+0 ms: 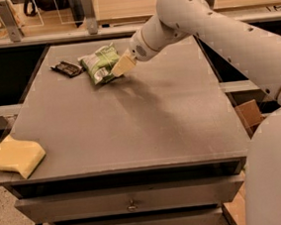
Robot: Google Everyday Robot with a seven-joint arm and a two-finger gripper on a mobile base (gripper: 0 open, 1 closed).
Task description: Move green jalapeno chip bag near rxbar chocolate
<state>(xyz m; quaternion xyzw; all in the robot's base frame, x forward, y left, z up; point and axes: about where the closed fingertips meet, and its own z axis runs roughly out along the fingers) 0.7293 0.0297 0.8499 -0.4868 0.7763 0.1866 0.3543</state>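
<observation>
- Gripper (123,65): low over the far part of the table, left of the middle of the far edge. Its pale tip rests against the right edge of the green jalapeno chip bag (99,63). We cannot tell whether it is clenched on the bag or released.
- Arm (211,23): white, and the biggest thing we see. It comes in from the right side, crosses above the far-right corner and slopes down leftward to the gripper. More white body fills the near-right corner of the view.
- Table (131,120): flat grey-brown top, with two shallow drawers (131,201) under the near edge, each with a small knob.
- Yellow sponge (15,156): wavy block at the near-left corner, poking out past the left edge of the top. Well apart from everything else.
- Green jalapeno chip bag: crinkled, lying flat near the far edge, toward the far-left corner, with its white label panel facing up.
- Rxbar chocolate (67,68): small dark wrapper lying flat just beside the bag, on the side toward the left edge. We cannot tell whether the two touch.
</observation>
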